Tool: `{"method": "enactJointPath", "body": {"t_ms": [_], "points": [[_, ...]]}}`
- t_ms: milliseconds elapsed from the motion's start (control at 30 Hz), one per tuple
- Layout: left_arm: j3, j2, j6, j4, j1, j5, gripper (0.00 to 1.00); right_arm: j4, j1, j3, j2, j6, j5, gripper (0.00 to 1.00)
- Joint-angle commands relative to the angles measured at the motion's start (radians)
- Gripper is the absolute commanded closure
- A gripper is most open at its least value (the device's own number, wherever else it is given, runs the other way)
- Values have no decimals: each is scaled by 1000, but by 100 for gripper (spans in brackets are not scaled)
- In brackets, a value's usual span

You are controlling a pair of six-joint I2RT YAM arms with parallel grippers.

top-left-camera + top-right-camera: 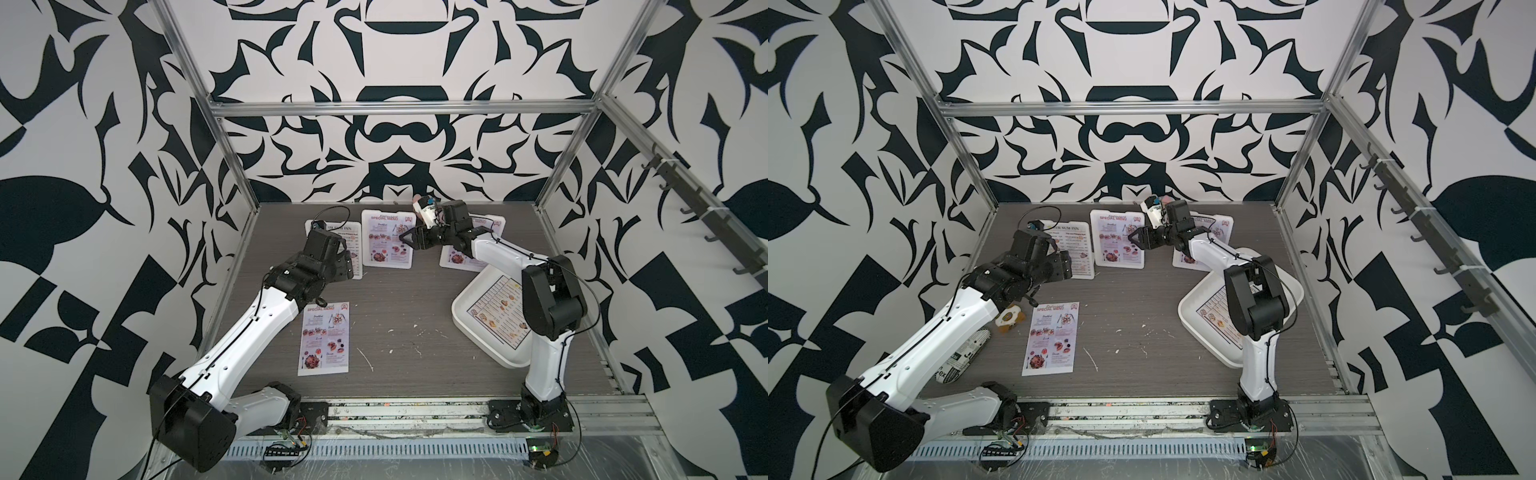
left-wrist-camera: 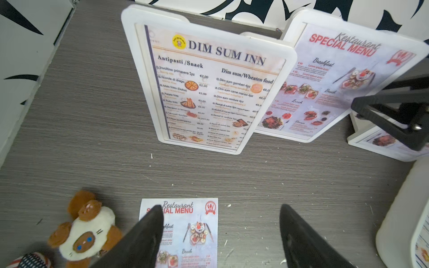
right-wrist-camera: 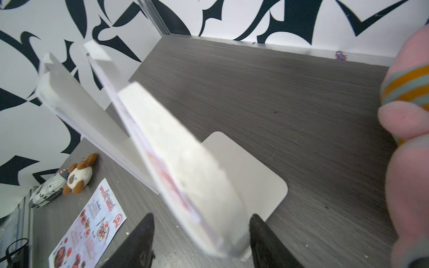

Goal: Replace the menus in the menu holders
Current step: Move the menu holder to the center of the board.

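Grey table (image 1: 415, 316): a loose Special Menu (image 1: 326, 338) lies flat before the Dim Sum holder (image 2: 133, 34), its top edge below the spread left gripper (image 2: 220, 207), likely staged for the swap. Right gripper (image 3: 201, 215) straddles one edge of the middle holder (image 3: 185, 150); blur hides whether it pinches.

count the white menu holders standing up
3, in a row at the back: left holder, middle holder, and right holder, partly behind the right arm. No others show; more could be hidden.
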State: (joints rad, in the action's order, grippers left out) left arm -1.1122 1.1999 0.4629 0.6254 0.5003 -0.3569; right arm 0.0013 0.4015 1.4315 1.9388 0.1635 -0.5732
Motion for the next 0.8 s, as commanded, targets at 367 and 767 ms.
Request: {"method": "enactJointPath", "body": {"t_ms": [367,767], "points": [[-7,35,-25,-20,0,-4,19,117,88,-133,-152,53,116,66],[-13,53,10,-51,0,45,20,29,179,-229,-330,3,344,89]]}}
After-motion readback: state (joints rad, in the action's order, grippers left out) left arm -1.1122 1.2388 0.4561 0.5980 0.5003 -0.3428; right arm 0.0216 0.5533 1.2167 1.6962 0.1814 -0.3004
